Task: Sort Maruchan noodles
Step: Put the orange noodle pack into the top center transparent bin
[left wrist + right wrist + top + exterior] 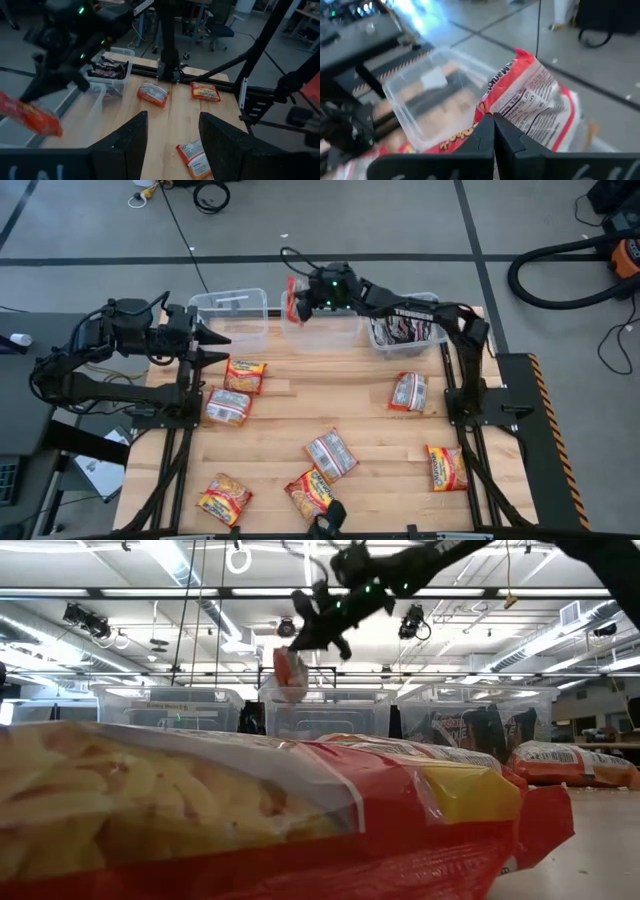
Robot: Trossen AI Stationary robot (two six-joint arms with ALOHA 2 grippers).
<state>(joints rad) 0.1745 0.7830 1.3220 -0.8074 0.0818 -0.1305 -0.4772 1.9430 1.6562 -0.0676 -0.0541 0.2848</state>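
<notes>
My right gripper [300, 302] reaches in from the table's right and is shut on a red-and-white Maruchan noodle packet [292, 298], held in the air by the left end of the middle clear bin [335, 330]. The low view shows the packet [290, 673] hanging below the gripper [305, 638]. My left gripper [215, 345] waits open at the table's left, near the left clear bin [235, 315]; its open fingers frame wood and part of a packet in the left wrist view [172, 142]. Several packets lie flat on the table, among them one orange [245, 373] and one silver [330, 453]. My right gripper pinches the packet between its two shut fingers at one edge [502, 114], label side toward the camera. The fingers come nearly level from the table's right, slanting a little down. The packet [532, 105] is lifted clear and hangs tilted below the fingertips.
The right clear bin [405, 332] holds dark packets. More packets lie at the right [408, 391], front right [447, 467], front middle [310, 490] and front left [224, 498]. One packet [200, 810] fills the low view's foreground. Bare wood shows at the table's middle.
</notes>
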